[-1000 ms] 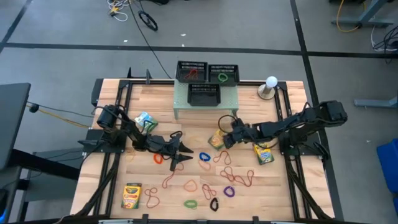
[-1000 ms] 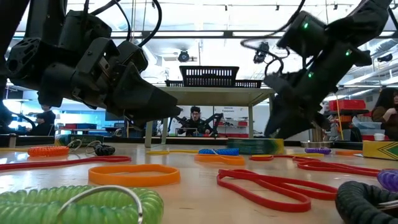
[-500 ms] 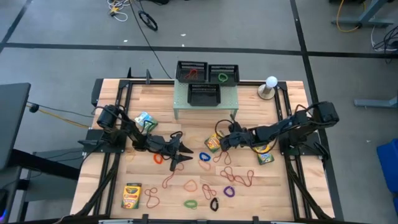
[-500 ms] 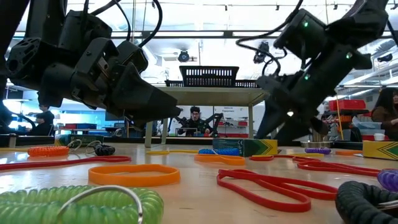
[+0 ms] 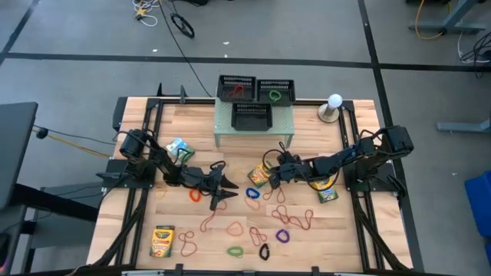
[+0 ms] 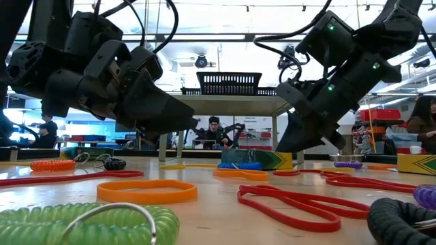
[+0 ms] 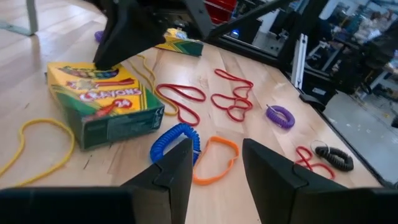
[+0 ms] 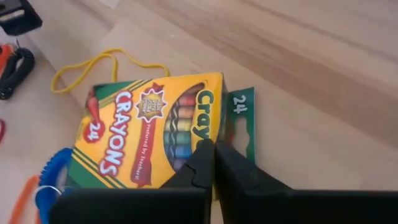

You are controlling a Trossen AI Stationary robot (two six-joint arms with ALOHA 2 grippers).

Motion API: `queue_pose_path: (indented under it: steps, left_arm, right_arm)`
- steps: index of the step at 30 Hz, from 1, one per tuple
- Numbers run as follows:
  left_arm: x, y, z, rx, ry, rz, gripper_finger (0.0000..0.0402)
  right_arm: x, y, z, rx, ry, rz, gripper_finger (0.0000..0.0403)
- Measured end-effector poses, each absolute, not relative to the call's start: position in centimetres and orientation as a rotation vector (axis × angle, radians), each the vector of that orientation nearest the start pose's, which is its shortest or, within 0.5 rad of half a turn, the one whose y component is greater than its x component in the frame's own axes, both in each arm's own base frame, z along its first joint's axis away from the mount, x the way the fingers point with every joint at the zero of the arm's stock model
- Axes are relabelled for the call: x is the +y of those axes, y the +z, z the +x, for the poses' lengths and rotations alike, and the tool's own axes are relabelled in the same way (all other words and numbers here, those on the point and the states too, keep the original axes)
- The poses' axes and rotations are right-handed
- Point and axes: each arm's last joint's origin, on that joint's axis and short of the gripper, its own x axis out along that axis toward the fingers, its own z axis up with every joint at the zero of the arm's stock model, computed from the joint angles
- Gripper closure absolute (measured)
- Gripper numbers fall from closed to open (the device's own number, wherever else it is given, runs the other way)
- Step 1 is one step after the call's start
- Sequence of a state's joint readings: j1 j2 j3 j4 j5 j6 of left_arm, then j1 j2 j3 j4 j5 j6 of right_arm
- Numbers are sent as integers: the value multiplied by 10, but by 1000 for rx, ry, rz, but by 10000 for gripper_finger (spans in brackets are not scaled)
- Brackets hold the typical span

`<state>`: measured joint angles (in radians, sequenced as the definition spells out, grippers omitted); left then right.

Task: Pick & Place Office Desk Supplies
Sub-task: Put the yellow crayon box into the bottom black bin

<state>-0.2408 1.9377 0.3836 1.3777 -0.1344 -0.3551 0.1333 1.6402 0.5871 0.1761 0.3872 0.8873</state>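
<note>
The right gripper (image 5: 270, 175) reaches in low over the middle of the wooden table (image 5: 360, 238), and in its own wrist view the two dark fingers (image 8: 205, 165) stand pressed together with no gap, their tips resting against the top face of a crayon box (image 8: 152, 134) near its flap end; nothing is clamped between them. Seen from above, that crayon box (image 5: 258, 176) lies flat just in front of the pale green riser (image 5: 253, 126), with a blue coiled band (image 5: 252, 192) and an orange band (image 5: 252, 202) close beside it. The left gripper (image 5: 224, 184) hangs a little to the left of the box, its fingers (image 7: 177, 171) held moderately apart and empty, the blue coil and orange loop showing on the table beyond them. A second crayon box (image 5: 325, 189) lies under the right arm, a third (image 5: 163, 240) sits near the front left corner, and a fourth (image 5: 179, 149) lies by the left arm's base. Loops in red, green, purple and black are scattered over the front half of the table, among them a green one (image 5: 235, 250), a purple one (image 5: 282, 236) and a black one (image 5: 264, 251). Three black mesh trays (image 5: 236, 88) sit on and behind the riser
</note>
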Motion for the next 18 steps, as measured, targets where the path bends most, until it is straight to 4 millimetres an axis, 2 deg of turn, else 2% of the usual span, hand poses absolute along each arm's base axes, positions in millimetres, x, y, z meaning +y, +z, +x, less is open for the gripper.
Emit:
queue_pose_path:
  steps: [6, 11, 14, 18]
  left_arm:
    - [-61, 88, 267, 198, -65, -339, 255]
    - [-53, 88, 268, 185, 11, -387, 250]
    - [-47, 86, 269, 202, 47, -428, 231]
    - [-40, 85, 270, 204, 83, -456, 183]
  right_arm:
    - [37, 120, 280, 681, -553, 409, 397]
    - [48, 133, 288, 679, -559, 306, 400]
    - [52, 139, 292, 677, -542, 280, 401]
    - [59, 145, 295, 664, -525, 194, 401]
